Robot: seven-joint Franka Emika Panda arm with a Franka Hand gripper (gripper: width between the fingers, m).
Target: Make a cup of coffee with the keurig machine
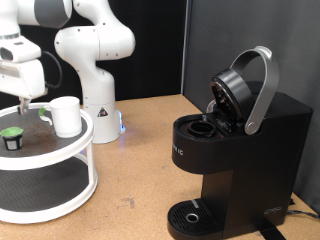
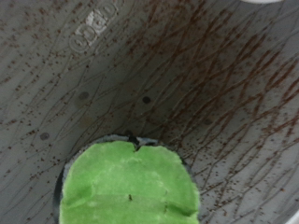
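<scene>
Two items sit on the white two-tier stand (image 1: 70, 155) at left: the cup (image 1: 66, 115) and a green-topped pod (image 1: 12, 136). The gripper (image 1: 22, 100) hovers above the pod; you cannot tell its spread. The keurig machine (image 1: 235, 150) stands lid-raised at right. Only the wrist view shows the pod's foil (image 2: 131, 187) up close.

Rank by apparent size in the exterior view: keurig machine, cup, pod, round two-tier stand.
1. keurig machine, lid raised, largest.
2. two-tier stand, partly cut off by the frame edge, so its full extent is unsure.
3. cup on the stand.
4. green-topped pod, smallest.
The gripper hangs above the pod.
</scene>
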